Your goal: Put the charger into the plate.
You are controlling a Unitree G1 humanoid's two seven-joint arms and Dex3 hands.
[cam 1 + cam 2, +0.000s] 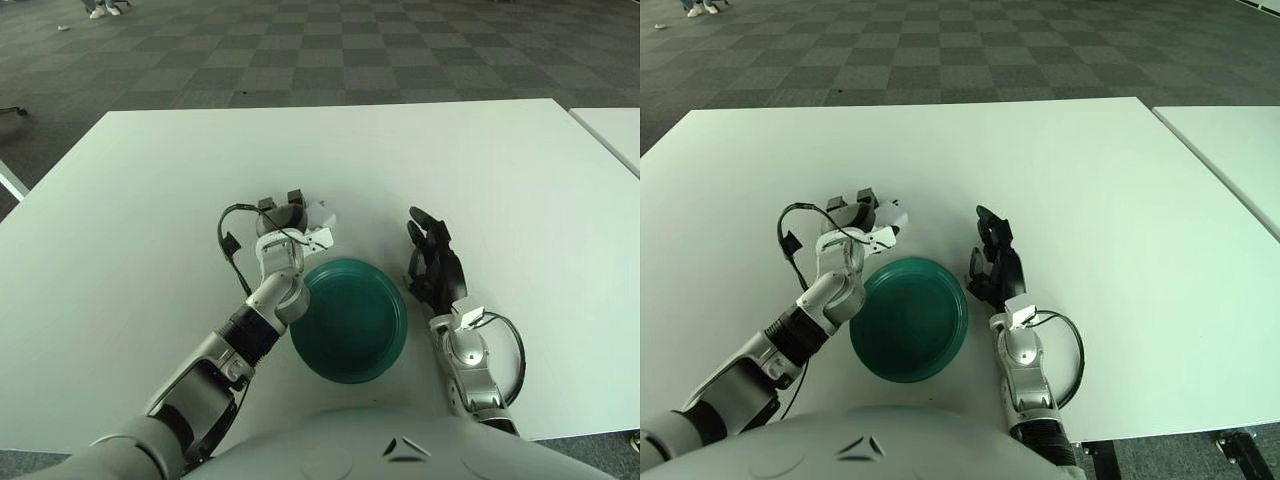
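Observation:
A teal plate [350,320] sits on the white table [150,180] close to my body. My left hand [285,215] is just beyond the plate's far-left rim, fingers still part open at a small white charger [324,218] that sticks out on the hand's right side. Most of the charger is hidden by the fingers. It is outside the plate, near its rim. My right hand [432,255] shows to the right of the plate, fingers relaxed and holding nothing.
A second white table [615,130] shows at the far right edge. Dark checkered carpet [300,50] lies beyond the table. A black cable [228,245] loops off my left wrist.

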